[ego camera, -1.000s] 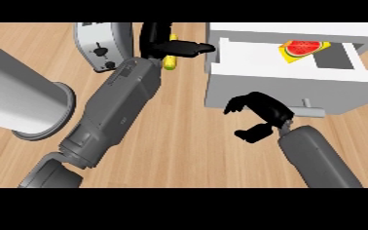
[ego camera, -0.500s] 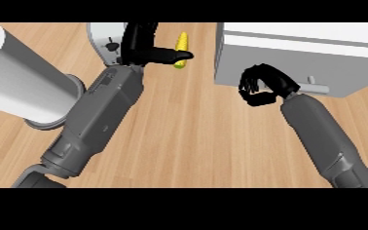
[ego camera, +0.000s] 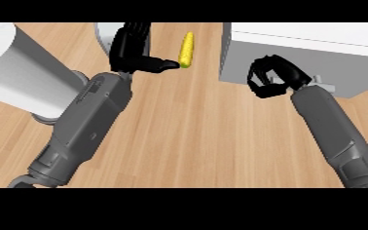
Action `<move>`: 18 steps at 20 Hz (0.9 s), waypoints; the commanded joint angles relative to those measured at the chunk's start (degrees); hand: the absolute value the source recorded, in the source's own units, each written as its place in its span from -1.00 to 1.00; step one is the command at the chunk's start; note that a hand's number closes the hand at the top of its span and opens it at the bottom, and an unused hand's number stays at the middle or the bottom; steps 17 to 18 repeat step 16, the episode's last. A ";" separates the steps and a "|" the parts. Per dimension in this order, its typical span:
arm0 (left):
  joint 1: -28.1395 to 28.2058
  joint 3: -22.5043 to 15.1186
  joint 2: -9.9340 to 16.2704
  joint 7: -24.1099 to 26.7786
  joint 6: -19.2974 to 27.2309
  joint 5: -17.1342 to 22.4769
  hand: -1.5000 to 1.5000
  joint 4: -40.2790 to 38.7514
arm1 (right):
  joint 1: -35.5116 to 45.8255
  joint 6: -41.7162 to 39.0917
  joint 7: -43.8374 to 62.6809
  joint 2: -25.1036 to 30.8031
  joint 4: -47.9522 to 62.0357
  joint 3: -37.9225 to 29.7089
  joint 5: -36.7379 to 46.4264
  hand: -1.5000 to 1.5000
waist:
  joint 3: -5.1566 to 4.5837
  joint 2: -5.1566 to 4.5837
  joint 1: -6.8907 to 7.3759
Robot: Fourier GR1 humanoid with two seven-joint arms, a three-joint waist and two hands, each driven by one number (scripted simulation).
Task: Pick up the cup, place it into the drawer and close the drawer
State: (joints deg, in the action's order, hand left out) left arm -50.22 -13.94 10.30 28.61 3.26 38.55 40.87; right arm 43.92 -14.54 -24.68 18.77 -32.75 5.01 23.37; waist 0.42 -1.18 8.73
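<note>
We have the white drawer cabinet (ego camera: pixel 302 53) filling the view's two o'clock corner, its drawer apparently pushed in, which we judge to be the closing step. We cannot see the cup anywhere; if it is placed, it lies hidden inside the cabinet, just behind our right hand. At nine o'clock stands a large white cylinder (ego camera: pixel 32 73) on the wooden counter (ego camera: pixel 201 136). Our left hand (ego camera: pixel 133 48) rests at eleven o'clock, fingers straight and relaxed, thumb tip just beside a yellow corn cob (ego camera: pixel 187 50). Our right hand (ego camera: pixel 271 76), fingers curled and holding nothing, sits against the cabinet front. Next we judge it should draw clear.
</note>
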 commanded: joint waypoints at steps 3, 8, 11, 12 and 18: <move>2.13 -0.20 1.81 -0.84 -2.82 0.41 -1.00 1.43 | 9.75 3.40 4.78 6.11 3.11 -5.85 -1.42 1.00 | -0.22 -1.40 2.49; 3.03 -0.76 1.12 -0.49 -3.45 0.35 -1.00 2.36 | 9.42 -0.05 4.24 8.06 0.72 -6.79 -3.39 1.00 | -0.22 -1.62 3.31; 3.41 -0.58 1.34 -0.60 -3.84 0.62 -1.00 2.70 | 8.70 -1.98 4.66 8.61 -0.04 -7.73 -4.97 1.00 | -0.22 -1.86 3.65; 3.56 -0.59 1.48 -0.65 -4.37 0.75 -1.00 2.96 | 8.98 -2.60 5.49 8.79 -0.43 -7.12 -4.53 1.00 | -0.30 -1.77 4.08; 3.90 -0.72 1.32 -0.61 -4.70 0.81 -1.00 3.52 | 8.65 -4.62 6.08 9.26 -1.91 -7.61 -5.86 1.00 | -0.30 -1.70 4.43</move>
